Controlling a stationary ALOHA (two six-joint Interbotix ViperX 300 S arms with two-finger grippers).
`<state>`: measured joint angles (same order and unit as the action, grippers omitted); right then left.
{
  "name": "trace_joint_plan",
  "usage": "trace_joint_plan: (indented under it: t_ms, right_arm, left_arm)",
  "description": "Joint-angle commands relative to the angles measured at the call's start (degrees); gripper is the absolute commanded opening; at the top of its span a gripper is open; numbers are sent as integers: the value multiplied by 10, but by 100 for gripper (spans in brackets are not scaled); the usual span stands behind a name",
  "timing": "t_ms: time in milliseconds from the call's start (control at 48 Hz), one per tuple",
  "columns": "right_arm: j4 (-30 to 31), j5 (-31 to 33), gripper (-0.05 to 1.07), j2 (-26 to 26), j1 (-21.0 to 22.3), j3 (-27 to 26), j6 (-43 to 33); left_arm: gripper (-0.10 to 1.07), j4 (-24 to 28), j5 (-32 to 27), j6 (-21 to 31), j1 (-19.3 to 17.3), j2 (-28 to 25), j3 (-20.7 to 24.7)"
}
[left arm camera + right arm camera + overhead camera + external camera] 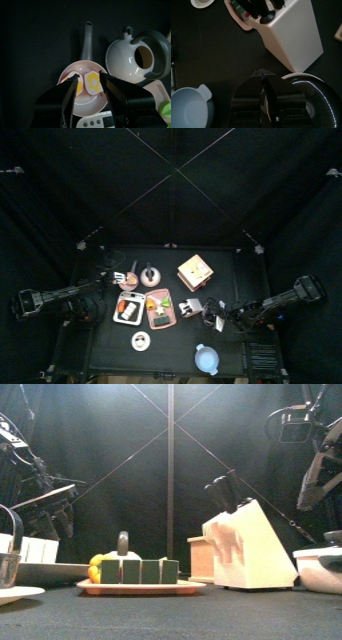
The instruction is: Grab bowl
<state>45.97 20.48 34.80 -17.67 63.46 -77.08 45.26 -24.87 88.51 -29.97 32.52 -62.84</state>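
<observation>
The bowl (207, 359) sits near the table's front edge with bare black tabletop (171, 360) open on its side toward the small white disc (142, 340). Behind the bowl, food trays (160, 308) and the knife block (197, 271) crowd the middle, leaving room to approach from there.

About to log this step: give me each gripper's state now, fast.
Left gripper: open, holding nothing, above the pink pan.
Right gripper: jaws nearly together, holding nothing; the bowl lies beside it.
</observation>
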Motion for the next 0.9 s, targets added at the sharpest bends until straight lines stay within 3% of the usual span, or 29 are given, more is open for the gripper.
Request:
trace_joint_plan:
  t_ms: [0, 188, 375, 500, 667, 771, 875]
  right_arm:
    - [2, -6, 44, -2, 2, -12, 3]
    - [-6, -26, 44, -11, -3, -11, -2]
    - [-43, -31, 44, -11, -30, -22, 3]
    - [-73, -31, 44, -12, -57, -35, 3]
    - [-122, -32, 44, -15, -84, -41, -3]
    - [-174, -31, 44, -25, -98, -46, -3]
    - [-222, -25, 44, -38, -109, -54, 1]
  left_arm:
    - [78, 8, 34, -2, 14, 2, 16]
    - [78, 75, 159, -4, 53, 3, 24]
    - [78, 145, 244, -4, 107, 2, 32]
    - [78, 183, 267, -4, 157, 3, 37]
    - [78, 219, 270, -5, 253, 3, 41]
    - [78, 243, 268, -4, 322, 2, 40]
    - [78, 260, 268, -4, 367, 1, 36]
